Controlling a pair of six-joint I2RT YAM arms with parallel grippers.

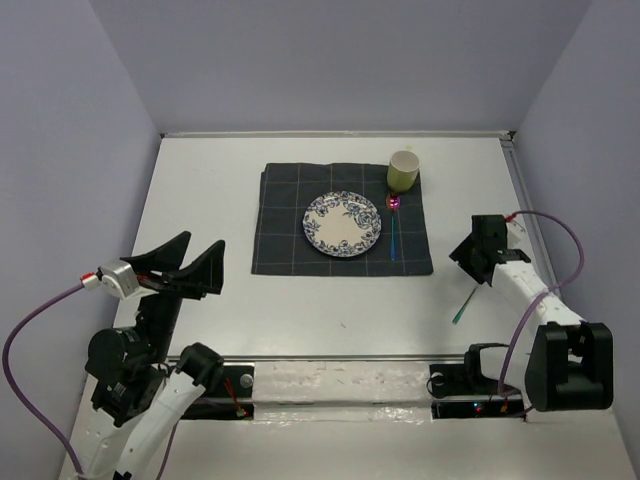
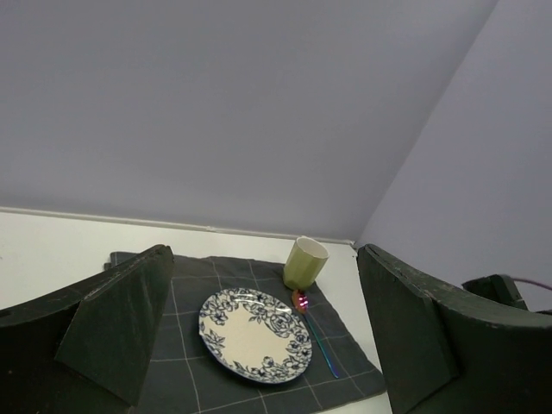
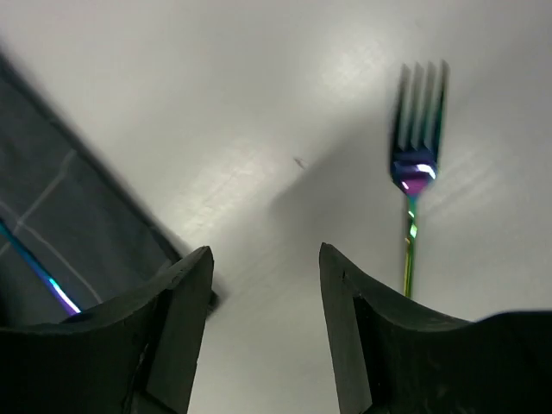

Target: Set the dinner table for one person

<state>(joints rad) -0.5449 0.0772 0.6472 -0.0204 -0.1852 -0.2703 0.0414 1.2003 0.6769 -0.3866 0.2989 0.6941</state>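
Matte white rectangular desk (image 1: 210, 200) with lilac walls, carrying a dark grid-lined cloth (image 1: 285, 220) at its centre. On the cloth: a white round plate with blue floral pattern (image 1: 343, 223), a pale green cup (image 1: 403, 171) at the far right corner, and an iridescent spoon with a pink bowl (image 1: 394, 225) just right of the plate.

The iridescent metal fork (image 3: 412, 198) lies on bare desk, right of the cloth and apart from it. My right claw (image 3: 263, 259) hangs over it, released, with nothing between the fingers. In the right wrist view the fork sits off to one side of the gap, beyond one finger. Its long axis runs roughly along the fingers, tines pointing away from the wrist.

My left claw (image 1: 204, 243), released wide and empty, is raised over the desk's left side, well apart from the fork.

I judge the fork is the right arm's to take, after shifting sideways to centre the handle.
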